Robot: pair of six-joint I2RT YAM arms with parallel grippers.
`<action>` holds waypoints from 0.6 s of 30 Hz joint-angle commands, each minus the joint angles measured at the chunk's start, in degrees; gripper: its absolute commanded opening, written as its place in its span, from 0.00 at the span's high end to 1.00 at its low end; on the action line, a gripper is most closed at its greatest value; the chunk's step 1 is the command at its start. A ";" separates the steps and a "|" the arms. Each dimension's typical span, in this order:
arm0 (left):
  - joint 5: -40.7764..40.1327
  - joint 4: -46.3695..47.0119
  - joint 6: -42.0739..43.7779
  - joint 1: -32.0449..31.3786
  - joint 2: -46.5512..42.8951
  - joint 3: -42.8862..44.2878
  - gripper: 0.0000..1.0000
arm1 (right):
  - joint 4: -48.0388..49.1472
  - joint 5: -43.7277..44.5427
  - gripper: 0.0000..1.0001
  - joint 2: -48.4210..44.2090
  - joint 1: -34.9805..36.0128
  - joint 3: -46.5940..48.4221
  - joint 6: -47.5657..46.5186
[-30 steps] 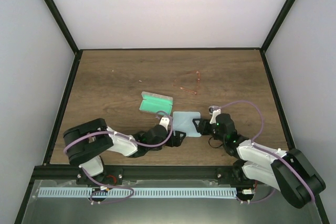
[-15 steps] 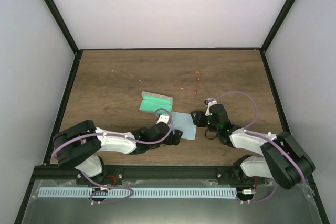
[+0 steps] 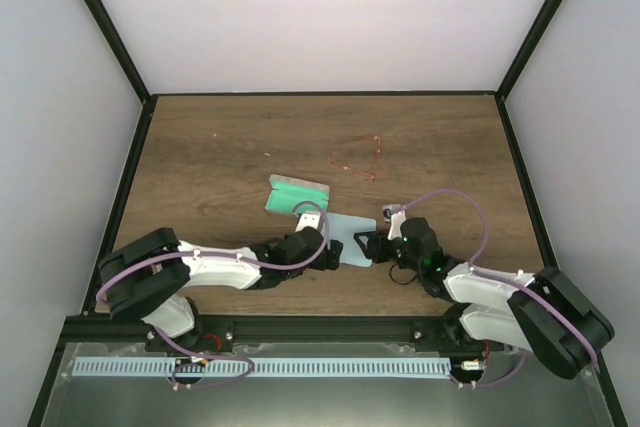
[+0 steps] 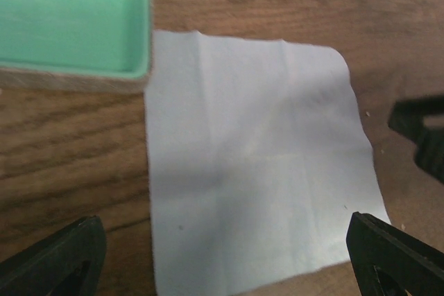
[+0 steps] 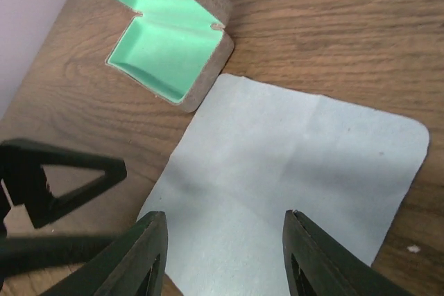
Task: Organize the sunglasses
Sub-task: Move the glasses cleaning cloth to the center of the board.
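Sunglasses [image 3: 362, 159], thin red wire frame, lie beyond the grey green-lined case [image 3: 298, 195]. My left gripper [image 4: 229, 251] gapes wide over the pale blue square cloth [image 4: 257, 171]; my right gripper [image 5: 225, 240] is half-spread above it, empty.

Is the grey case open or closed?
Open: the case shows its green lining in both halves, with nothing inside.
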 commanded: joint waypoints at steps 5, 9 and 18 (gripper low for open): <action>-4.44 -0.89 0.43 1.92 -3.07 1.50 0.03 | 3.82 -0.68 0.52 5.43 0.73 -0.83 1.48; -6.81 -2.85 0.26 2.10 -4.59 1.43 0.03 | 3.81 -0.88 0.50 12.21 0.73 1.39 1.54; -6.40 -2.88 1.08 4.35 -5.26 0.49 0.02 | -4.90 11.11 0.50 13.85 0.73 4.51 2.46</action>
